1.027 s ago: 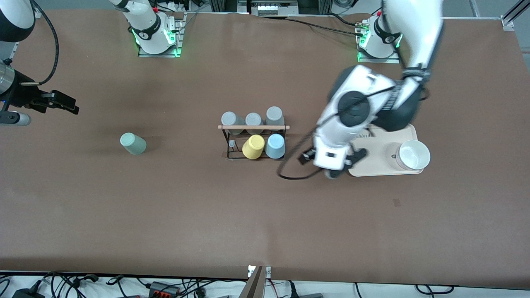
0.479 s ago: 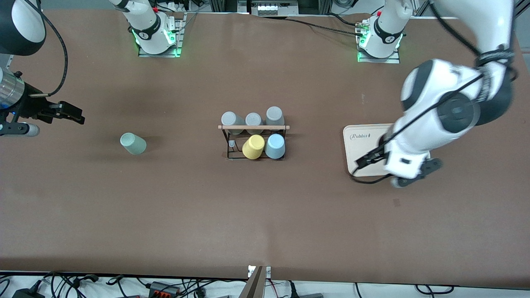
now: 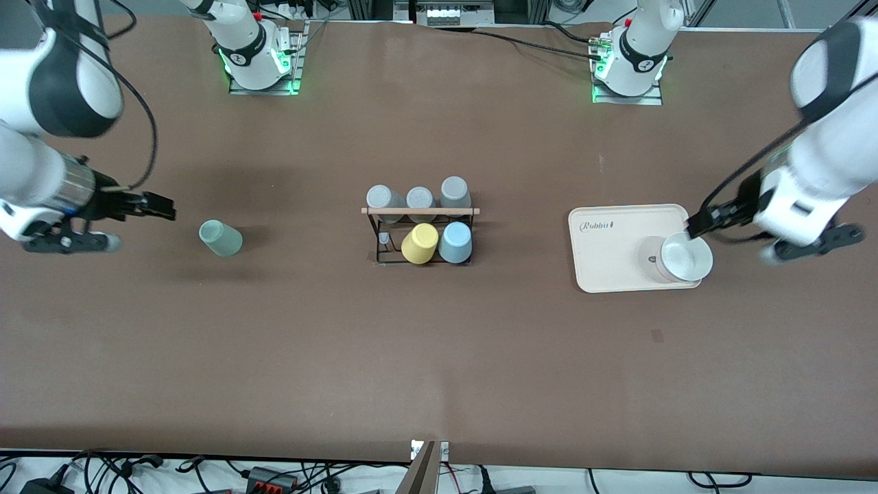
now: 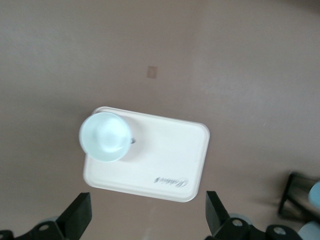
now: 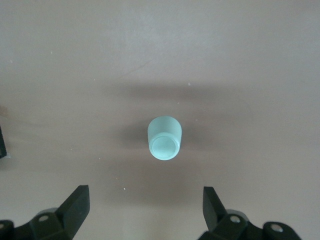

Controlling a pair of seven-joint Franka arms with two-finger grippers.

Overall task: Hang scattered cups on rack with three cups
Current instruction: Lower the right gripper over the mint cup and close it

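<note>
Right end effector (image 3: 161,206) open; sage cup (image 3: 220,238) upside-down.

The front view looks down from high above the table's edge, facing the two robot bases along its top, and takes in the whole brown table (image 3: 439,357): the rack (image 3: 420,233) in the middle, the beige tray (image 3: 610,257) toward the left arm's end, the green cup (image 3: 220,238) toward the right arm's end.

The left wrist view looks almost straight down from well above the tray (image 4: 165,160) and its white cup (image 4: 104,136), with a corner of the rack (image 4: 297,197) at its edge.

The right wrist view looks steeply down on the green cup (image 5: 164,137), from closer in.

Each wrist view shares its patch of table with the front view; the two wrist views share nothing.
</note>
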